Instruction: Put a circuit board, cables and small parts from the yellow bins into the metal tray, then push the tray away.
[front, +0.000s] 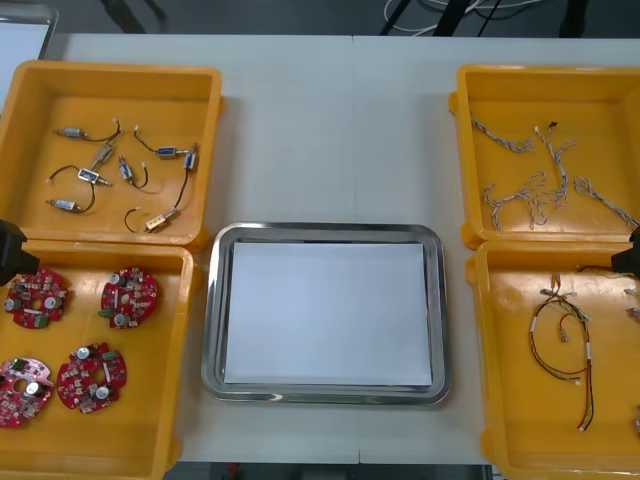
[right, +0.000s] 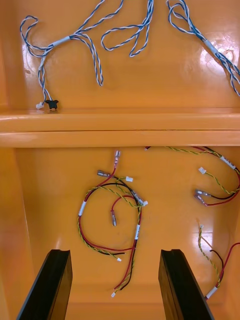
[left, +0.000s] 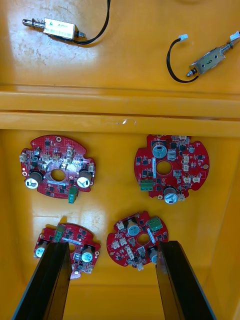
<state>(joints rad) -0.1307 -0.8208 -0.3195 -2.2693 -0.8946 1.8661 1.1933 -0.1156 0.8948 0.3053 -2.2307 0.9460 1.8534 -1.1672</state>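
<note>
Shiny white-lined metal tray (front: 212, 320) sits between yellow plastic bins (front: 110, 80): four round red circuit boards (front: 128, 297) near-left, red-yellow cables (right: 113, 217) near-right.

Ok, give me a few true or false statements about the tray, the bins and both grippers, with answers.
1. Four circuit boards lie in one yellow bin. True.
2. The metal tray already holds a board. False: its white inside is bare.
3. The left gripper is shut on a board. False: its fingers stand open above the boards.
4. The right gripper is open over the red and yellow cables. True.
5. The blue and white cables share that bin. False: they lie in the far bin beside it.
</note>
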